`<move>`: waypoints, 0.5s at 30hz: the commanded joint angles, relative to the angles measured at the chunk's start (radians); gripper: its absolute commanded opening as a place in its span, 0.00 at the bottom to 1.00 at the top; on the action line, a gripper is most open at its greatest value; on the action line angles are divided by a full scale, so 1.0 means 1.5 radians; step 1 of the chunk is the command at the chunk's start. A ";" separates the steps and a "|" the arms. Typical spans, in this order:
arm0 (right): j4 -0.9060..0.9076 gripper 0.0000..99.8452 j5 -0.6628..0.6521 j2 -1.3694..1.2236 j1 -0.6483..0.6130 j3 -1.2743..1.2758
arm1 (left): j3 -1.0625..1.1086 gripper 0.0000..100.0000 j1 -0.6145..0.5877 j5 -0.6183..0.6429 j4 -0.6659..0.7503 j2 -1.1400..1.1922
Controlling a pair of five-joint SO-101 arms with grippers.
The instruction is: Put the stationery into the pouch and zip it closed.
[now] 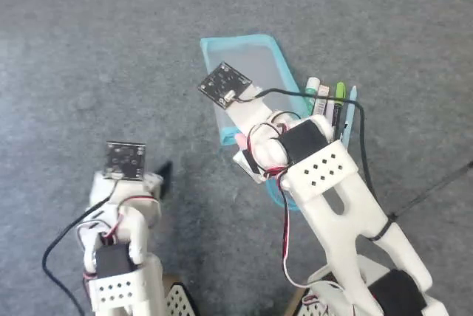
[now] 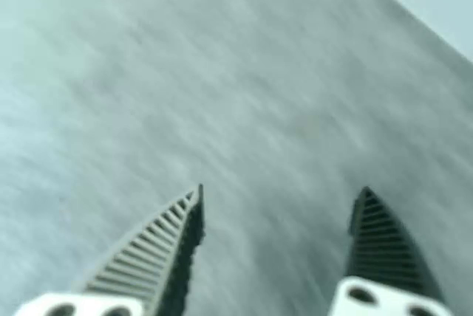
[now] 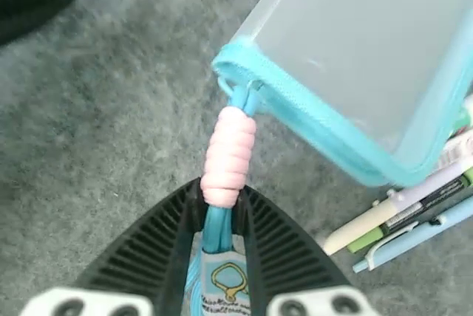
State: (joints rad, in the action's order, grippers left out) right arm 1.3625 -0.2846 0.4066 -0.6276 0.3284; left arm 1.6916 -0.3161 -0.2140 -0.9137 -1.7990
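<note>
Right tool point(image 3: 222, 187) is clamping the pink zipper pull point(image 3: 230, 146) of the pouch point(image 3: 355, 50) beside pens point(image 3: 414, 209); left tool point(image 2: 281, 191) is hanging open above the desk point(image 2: 222, 72).

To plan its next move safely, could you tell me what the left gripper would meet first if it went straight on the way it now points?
Most likely the grey table mat, since the open left gripper tilts down toward it; how soon is hard to judge.
</note>
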 commanded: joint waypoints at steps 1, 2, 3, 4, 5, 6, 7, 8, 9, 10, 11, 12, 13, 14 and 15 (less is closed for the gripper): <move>0.030 0.01 -0.014 0.037 -0.025 -0.084 | -0.056 0.31 -0.017 -0.002 0.096 -0.007; 0.037 0.01 -0.012 0.037 -0.031 -0.091 | -0.084 0.31 -0.009 0.018 0.082 -0.006; 0.041 0.01 -0.009 0.039 -0.037 -0.095 | -0.119 0.31 0.005 0.045 0.060 -0.001; 0.041 0.01 -0.008 0.041 -0.044 -0.094 | -0.157 0.31 0.025 0.068 0.035 0.011; 0.041 0.01 -0.008 0.041 -0.051 -0.095 | -0.196 0.31 0.051 0.084 0.012 0.032; 0.040 0.01 -0.008 0.041 -0.055 -0.096 | -0.238 0.31 0.081 0.096 -0.004 0.062; 0.037 0.01 -0.007 0.041 -0.055 -0.096 | -0.277 0.31 0.109 0.109 -0.014 0.103; 0.035 0.01 -0.007 0.041 -0.056 -0.097 | -0.317 0.31 0.135 0.126 -0.019 0.152; 0.033 0.01 -0.006 0.042 -0.055 -0.097 | -0.358 0.31 0.155 0.140 -0.020 0.211; 0.025 0.01 -0.005 0.043 -0.054 -0.094 | -0.400 0.31 0.169 0.154 -0.024 0.275; 0.015 0.01 0.005 0.051 -0.052 -0.091 | -0.441 0.31 0.180 0.166 -0.034 0.334; -0.001 0.01 0.016 0.063 -0.051 -0.082 | -0.478 0.32 0.191 0.177 -0.048 0.392; -0.026 0.01 0.024 0.079 -0.051 -0.065 | -0.502 0.34 0.199 0.183 -0.059 0.436; -0.049 0.01 0.026 0.104 -0.051 -0.042 | -0.512 0.36 0.205 0.184 -0.064 0.464; -0.074 0.01 0.027 0.130 -0.051 -0.013 | -0.509 0.37 0.206 0.183 -0.059 0.474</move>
State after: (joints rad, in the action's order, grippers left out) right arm 1.3441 -0.2647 0.4695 -0.6997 0.2716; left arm 1.0226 -0.0353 0.0330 -0.9889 -1.2451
